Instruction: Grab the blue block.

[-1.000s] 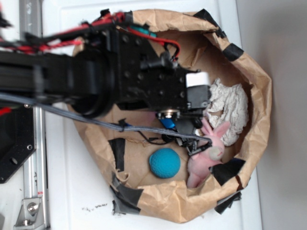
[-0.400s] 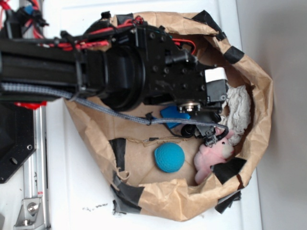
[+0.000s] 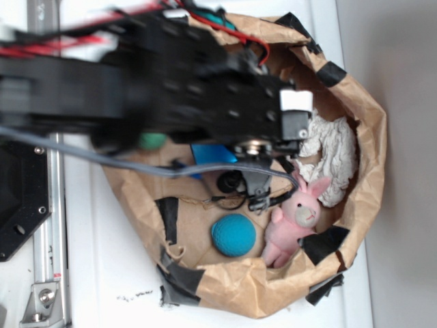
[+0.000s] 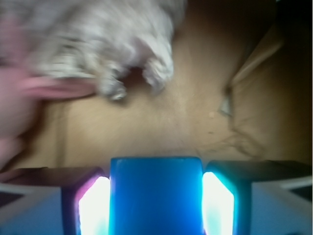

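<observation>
Arm reaches across over the paper bag [image 3: 369,130], wrist above the bag floor. Gripper [image 4: 155,196] fingers clamped on blue block [image 4: 155,193], pink bunny [image 3: 297,222] just beside it.

Gripper [image 4: 155,196], jaws clamped on blue block [image 4: 155,193]

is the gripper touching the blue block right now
Touching. In the wrist view the blue block fills the space between both fingers of the gripper, with no gap on either side.
</observation>
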Controlling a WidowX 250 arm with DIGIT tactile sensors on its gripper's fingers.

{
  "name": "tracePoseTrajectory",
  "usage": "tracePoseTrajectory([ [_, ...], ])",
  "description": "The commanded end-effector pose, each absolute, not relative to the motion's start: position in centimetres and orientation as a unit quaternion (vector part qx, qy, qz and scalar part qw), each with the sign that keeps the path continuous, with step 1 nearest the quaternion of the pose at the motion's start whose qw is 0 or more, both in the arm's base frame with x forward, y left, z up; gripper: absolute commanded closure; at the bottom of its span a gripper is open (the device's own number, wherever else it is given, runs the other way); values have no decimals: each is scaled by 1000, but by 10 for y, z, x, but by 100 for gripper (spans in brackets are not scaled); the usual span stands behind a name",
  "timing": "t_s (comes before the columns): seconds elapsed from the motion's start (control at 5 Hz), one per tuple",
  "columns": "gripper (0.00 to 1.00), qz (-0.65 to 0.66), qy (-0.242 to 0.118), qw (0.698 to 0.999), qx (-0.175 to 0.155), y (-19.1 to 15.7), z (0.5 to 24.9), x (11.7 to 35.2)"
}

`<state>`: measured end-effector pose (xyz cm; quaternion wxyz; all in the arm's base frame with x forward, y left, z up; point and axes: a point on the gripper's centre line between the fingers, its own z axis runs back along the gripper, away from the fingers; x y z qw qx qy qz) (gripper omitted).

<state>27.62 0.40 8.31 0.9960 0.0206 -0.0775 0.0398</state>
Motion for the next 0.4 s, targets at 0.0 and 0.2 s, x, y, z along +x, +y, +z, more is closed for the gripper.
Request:
tracePoseTrajectory([
  [0.0, 100, -24, -176, 984, 20, 6, 196, 279],
  [0.2, 100, -25, -172, 985, 7, 6, 202, 278],
])
